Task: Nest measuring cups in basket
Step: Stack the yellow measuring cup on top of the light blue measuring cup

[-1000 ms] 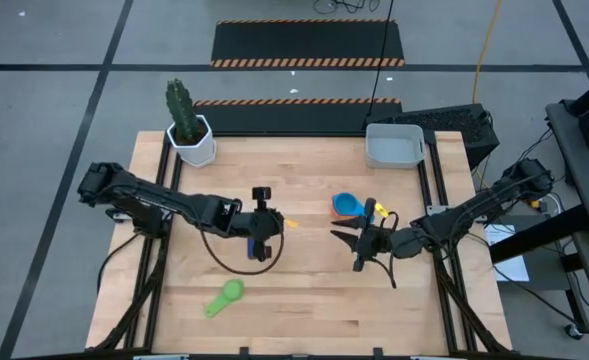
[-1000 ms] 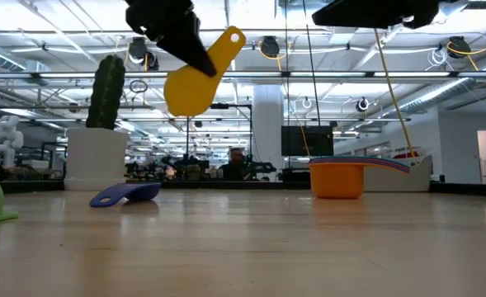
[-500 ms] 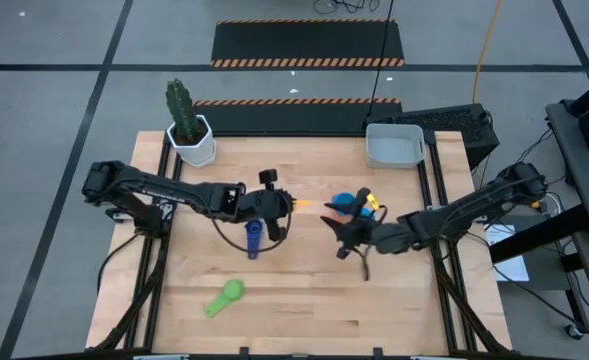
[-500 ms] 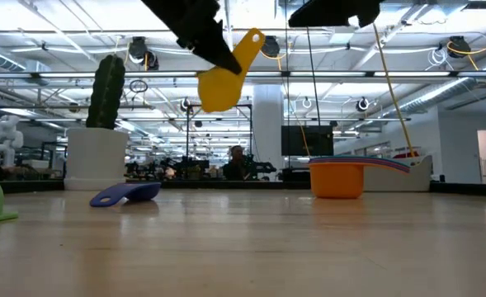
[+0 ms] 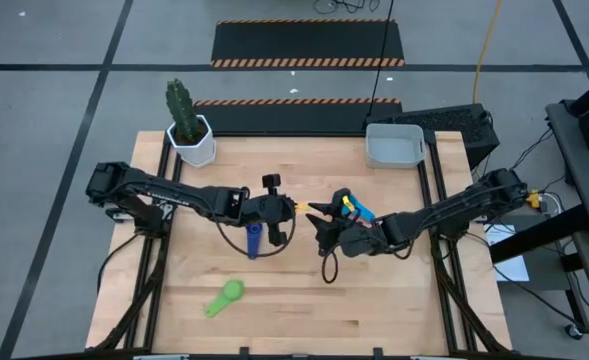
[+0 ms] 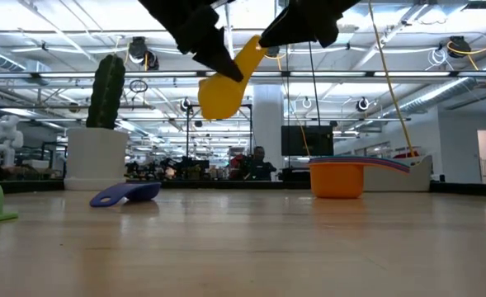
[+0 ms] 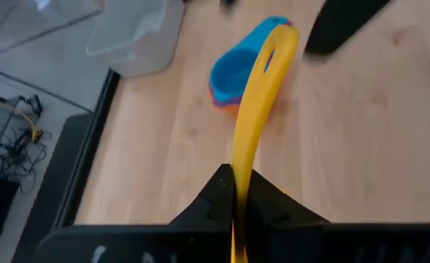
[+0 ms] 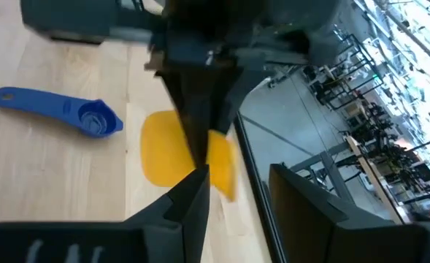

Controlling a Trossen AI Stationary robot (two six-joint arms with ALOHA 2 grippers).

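My left gripper (image 5: pixel 277 206) is shut on the yellow measuring cup (image 6: pixel 220 94) and holds it high over the table's middle. My right gripper (image 5: pixel 318 214) is open and faces it from the right, its fingers (image 8: pixel 193 199) around the free end of the cup's handle (image 6: pixel 256 48). A stack with an orange cup (image 6: pixel 337 181) and light blue cups (image 7: pixel 236 71) stands on the table, partly under my right arm. The dark blue scoop (image 5: pixel 253 238) and the green scoop (image 5: pixel 224 297) lie flat on the table. The grey basket (image 5: pixel 394 146) sits at the far right corner. My left gripper pinches the yellow cup's handle (image 7: pixel 241 162) edge-on between its two fingers, close to the bowl. The handle runs on past the fingertips toward my right gripper. The cup is lifted clear, bowl hanging low and handle slanting upward. I cannot tell whether my right gripper touches the handle.
A white hexagonal pot with a cactus (image 5: pixel 189 135) stands at the far left corner. Bare wood (image 5: pixel 374 300) lies along the near edge right of the green scoop. A person (image 6: pixel 257 161) shows far off in the room behind.
My left gripper carried the yellow cup toward the table's right and slightly up, then held nearly still. My right gripper moved left and toward the far edge, across the cup stack, up to the yellow cup's handle.
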